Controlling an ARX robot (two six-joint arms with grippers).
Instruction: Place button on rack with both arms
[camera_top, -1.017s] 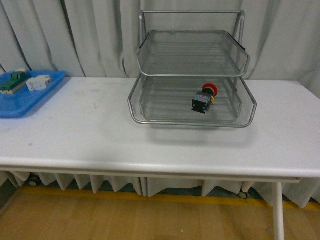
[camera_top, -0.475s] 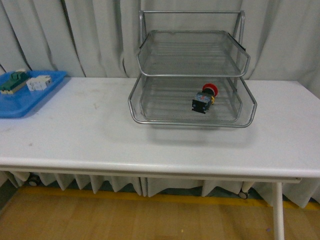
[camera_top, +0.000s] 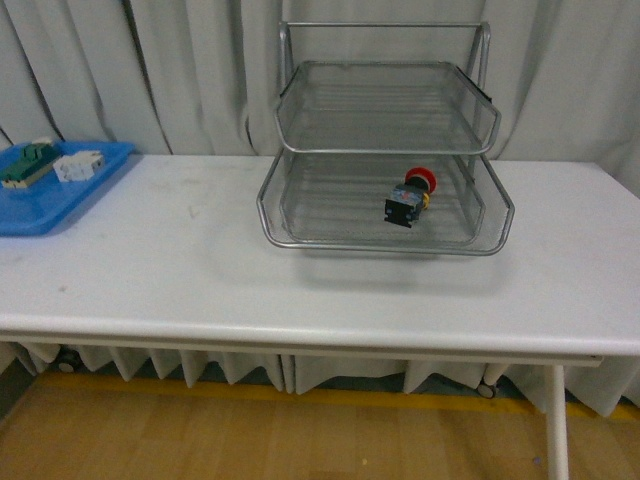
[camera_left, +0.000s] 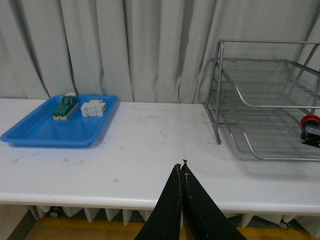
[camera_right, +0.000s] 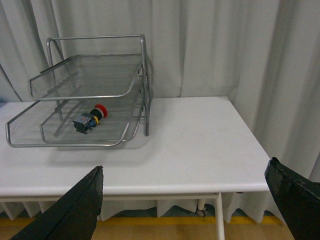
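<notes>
Button (camera_top: 410, 196) unmoved on rack (camera_top: 385, 151), left hand (camera_left: 183, 168) closed, empty, right hand (camera_right: 185, 167) spread wide, empty

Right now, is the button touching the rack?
Touching. The front view shows the button lying on its side on the mesh of the rack, below the top tier; the right wrist view agrees.

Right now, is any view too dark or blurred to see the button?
Front view: even light, no glare, button sharp in the rack, soft shadow under it. Left wrist view: clear, but button cut off at the frame edge. Right wrist view: clear, button readable.
</notes>
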